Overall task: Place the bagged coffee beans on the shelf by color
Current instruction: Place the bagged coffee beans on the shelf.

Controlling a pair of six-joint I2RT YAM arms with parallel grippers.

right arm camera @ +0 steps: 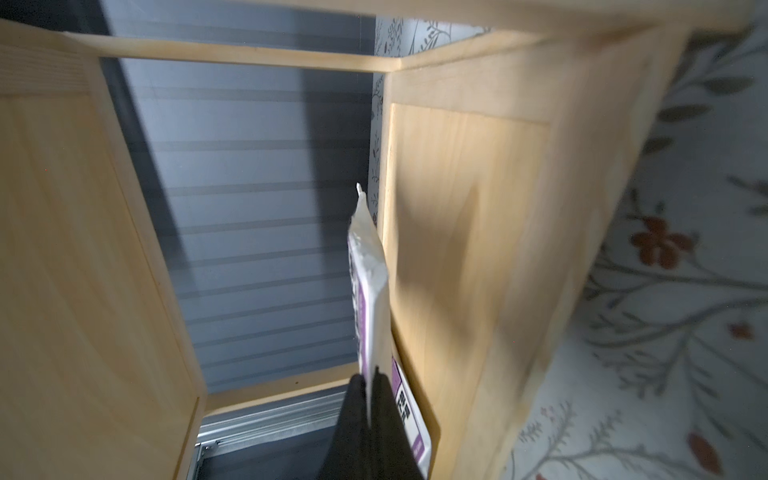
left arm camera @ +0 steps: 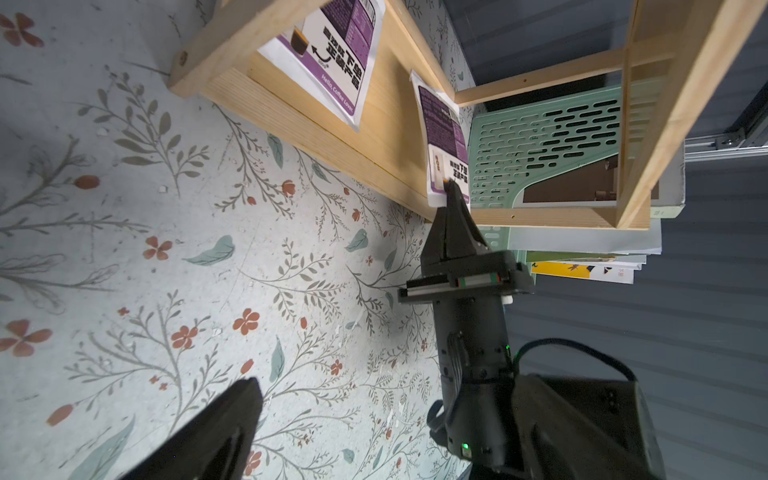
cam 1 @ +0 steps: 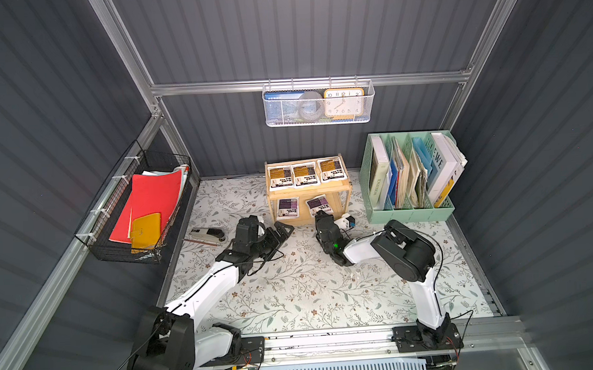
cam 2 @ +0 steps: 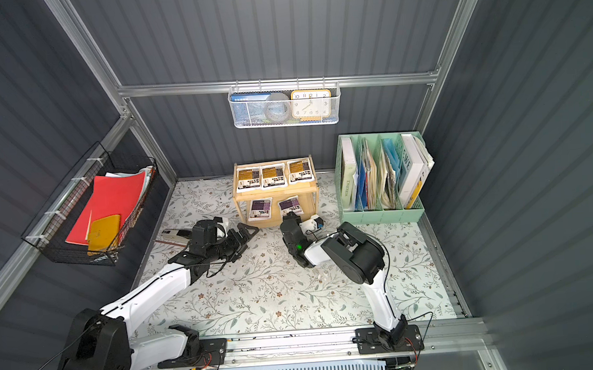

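Light-wood two-tier shelf (cam 1: 308,190) stands at the back of the floral-print table (cam 1: 293,296). Three yellow-label pouches (cam 1: 303,174) lie flat, side by side, in its rimmed top tray. First purple-label pouch (cam 1: 288,207) lies on the lower tier. Second purple-label pouch (right arm camera: 370,299), thin and crinkled, sits just beside it, its near edge pinched between the closed black fingers of the right gripper (left arm camera: 448,195). Left gripper (cam 1: 279,235) hovers near the shelf front, fingers spread, holding nothing.

The shelf (cam 1: 343,194) carries three yellow-orange pouches (cam 1: 306,174) in its top tray; two purple pouches, one (cam 1: 288,208) left and one (cam 1: 319,204) right, sit on the lower tier. The right gripper (cam 1: 321,215) meets the right one, the left gripper (cam 1: 283,229) near the shelf front
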